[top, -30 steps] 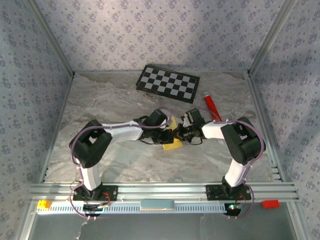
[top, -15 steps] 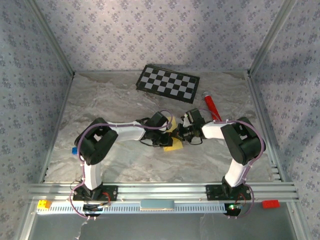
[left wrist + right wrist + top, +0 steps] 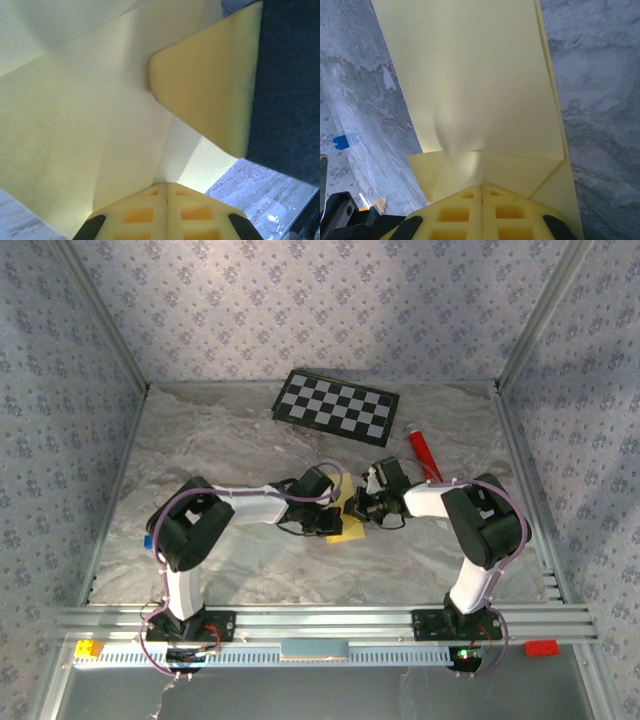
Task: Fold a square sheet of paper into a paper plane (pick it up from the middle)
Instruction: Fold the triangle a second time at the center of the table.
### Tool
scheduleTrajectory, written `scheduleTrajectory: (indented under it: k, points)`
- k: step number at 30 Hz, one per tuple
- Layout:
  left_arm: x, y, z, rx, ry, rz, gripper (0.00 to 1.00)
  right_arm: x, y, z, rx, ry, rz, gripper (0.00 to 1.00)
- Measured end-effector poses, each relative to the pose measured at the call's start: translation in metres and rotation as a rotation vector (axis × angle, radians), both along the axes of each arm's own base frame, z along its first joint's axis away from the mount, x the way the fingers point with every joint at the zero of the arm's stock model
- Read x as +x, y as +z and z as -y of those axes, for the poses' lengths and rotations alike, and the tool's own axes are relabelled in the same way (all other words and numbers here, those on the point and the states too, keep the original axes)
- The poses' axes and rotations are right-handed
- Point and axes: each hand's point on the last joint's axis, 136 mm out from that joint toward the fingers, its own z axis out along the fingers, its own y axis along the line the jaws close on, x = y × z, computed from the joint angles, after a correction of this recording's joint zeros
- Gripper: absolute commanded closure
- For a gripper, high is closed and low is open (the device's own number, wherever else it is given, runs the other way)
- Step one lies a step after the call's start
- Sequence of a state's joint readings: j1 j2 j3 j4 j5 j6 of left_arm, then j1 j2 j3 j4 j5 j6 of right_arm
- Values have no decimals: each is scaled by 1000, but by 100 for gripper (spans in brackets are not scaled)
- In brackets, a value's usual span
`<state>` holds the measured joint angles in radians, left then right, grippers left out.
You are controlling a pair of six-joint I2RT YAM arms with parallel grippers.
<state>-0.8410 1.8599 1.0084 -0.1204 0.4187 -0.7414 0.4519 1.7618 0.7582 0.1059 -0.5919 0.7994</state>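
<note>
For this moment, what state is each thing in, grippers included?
sheet of paper: partly folded, with creases and a turned-over flap, pinched from both sides.
left gripper: shut on the sheet of paper.
right gripper: shut on the sheet of paper.
checkerboard panel: lying flat at the far side, untouched.
red tube: lying on its side beside the checkerboard panel, untouched.
</note>
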Motion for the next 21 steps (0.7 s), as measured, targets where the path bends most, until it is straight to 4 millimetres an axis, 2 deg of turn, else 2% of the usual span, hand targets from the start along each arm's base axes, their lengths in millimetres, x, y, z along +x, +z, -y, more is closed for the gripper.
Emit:
scheduleTrajectory:
  k: [21]
  points:
    - [-15, -2, -22, -47, 81, 14, 96, 0, 0, 0, 16, 6, -9, 100]
